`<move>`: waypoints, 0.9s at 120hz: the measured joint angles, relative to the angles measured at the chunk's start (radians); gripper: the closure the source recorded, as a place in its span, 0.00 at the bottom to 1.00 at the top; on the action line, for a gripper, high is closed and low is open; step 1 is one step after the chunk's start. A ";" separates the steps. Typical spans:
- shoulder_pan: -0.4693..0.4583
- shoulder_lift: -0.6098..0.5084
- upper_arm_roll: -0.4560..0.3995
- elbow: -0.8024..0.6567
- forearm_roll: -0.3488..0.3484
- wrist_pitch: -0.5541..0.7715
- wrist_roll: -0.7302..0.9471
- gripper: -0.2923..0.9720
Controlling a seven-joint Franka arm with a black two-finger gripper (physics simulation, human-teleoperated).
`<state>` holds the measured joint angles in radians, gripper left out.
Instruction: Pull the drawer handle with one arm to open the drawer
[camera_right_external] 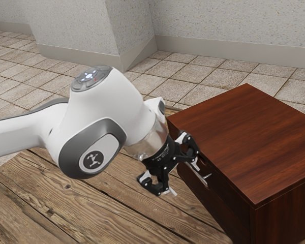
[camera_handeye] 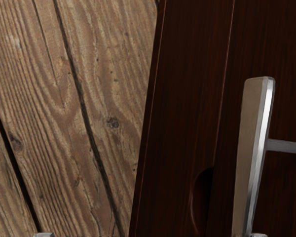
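Close before the drawer [camera_right_external: 218, 199] front | end effector [camera_right_external: 183, 178] spread wide, gripping nothing | handle [camera_handeye: 252, 158] long axis runs along drawer front.

The exterior view looks down from above and beside the arm [camera_right_external: 91, 127], fairly near, across the plank table [camera_right_external: 51, 213] to the dark cabinet [camera_right_external: 249, 137], while the wrist view faces the drawer front [camera_handeye: 187, 98] and its handle [camera_handeye: 254, 158] from very close, sharing those planks.

We list: drawer cabinet [camera_right_external: 254, 137] dark red-brown woodgrain; handle [camera_handeye: 254, 148] brushed silver; desk [camera_right_external: 51, 213] weathered brown planks; end effector [camera_right_external: 179, 170] black.
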<state>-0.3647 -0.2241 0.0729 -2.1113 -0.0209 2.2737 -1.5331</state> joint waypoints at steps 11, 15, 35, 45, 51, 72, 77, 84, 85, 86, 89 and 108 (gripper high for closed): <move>0.007 -0.001 0.001 -0.007 0.001 0.007 0.003 0.48; 0.014 -0.001 0.001 -0.010 0.001 0.009 0.005 0.51; 0.021 -0.006 0.001 -0.023 0.003 0.016 0.009 0.60; 0.022 -0.014 0.001 -0.030 0.003 0.017 0.010 0.64; 0.022 -0.019 0.001 -0.035 0.004 0.018 0.011 0.66; 0.021 -0.052 0.001 -0.066 0.007 0.019 0.014 0.71; 0.022 -0.062 0.002 -0.076 0.007 0.019 0.015 0.71; 0.023 -0.075 0.002 -0.089 0.008 0.019 0.017 0.72; 0.023 -0.078 0.002 -0.092 0.008 0.019 0.017 0.72; 0.023 -0.079 0.002 -0.094 0.008 0.019 0.017 0.72; 0.023 -0.087 0.002 -0.101 0.008 0.019 0.018 0.72; 0.023 -0.119 0.003 -0.131 0.009 0.019 0.020 0.71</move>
<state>-0.3422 -0.3429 0.0756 -2.2424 -0.0116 2.2928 -1.5127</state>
